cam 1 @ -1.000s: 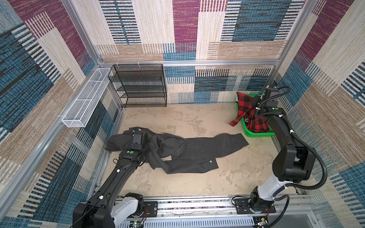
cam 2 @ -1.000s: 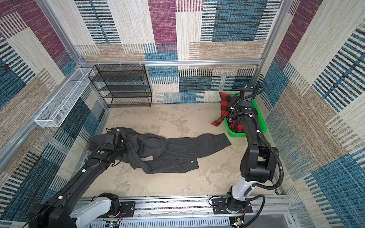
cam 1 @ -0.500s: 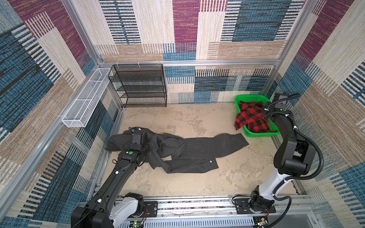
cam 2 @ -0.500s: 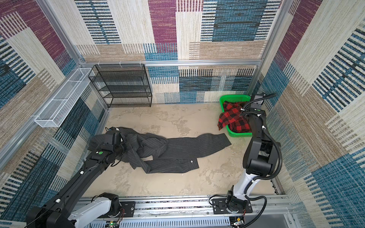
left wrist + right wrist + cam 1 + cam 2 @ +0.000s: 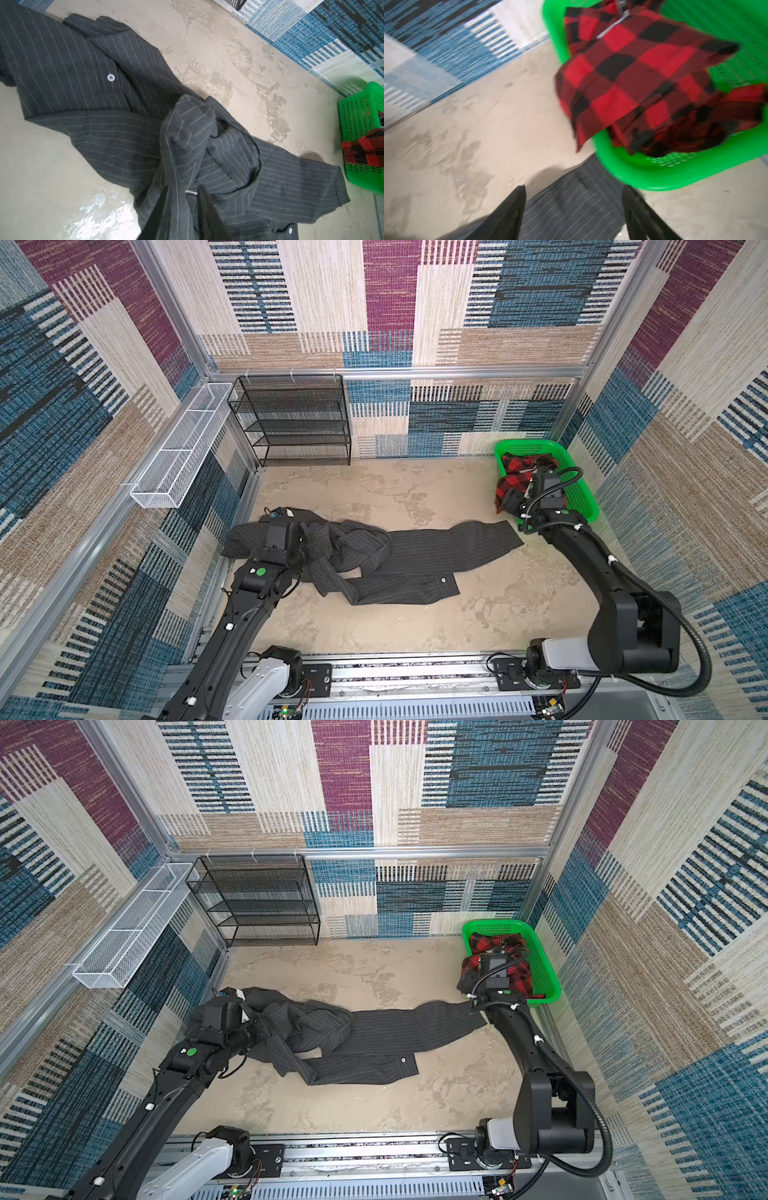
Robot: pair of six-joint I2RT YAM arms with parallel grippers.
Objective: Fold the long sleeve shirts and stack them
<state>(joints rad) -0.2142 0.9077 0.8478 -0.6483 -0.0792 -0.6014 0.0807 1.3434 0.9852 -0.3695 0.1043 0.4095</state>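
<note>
The green basket (image 5: 582,495) sits at 2 o'clock on the tabletop (image 5: 374,630), with the red-and-black check shirt (image 5: 513,485) heaped inside and one flap spilling over the rim at its 8 o'clock side. The right gripper (image 5: 573,209) hangs wide open and holds nothing. It is just beside the basket, over the tip of the grey pinstripe shirt (image 5: 415,556), which sprawls crumpled from 9 to 3 o'clock. The left gripper (image 5: 182,199) has its jaws slightly parted around a raised fold of that shirt; whether they pinch it I cannot tell. A black mesh rack (image 5: 295,418) stands at 11 o'clock and a white wire tray (image 5: 178,452) hangs at 10. The tabletop is mottled beige. The walls (image 5: 390,302) are striped patchwork.
</note>
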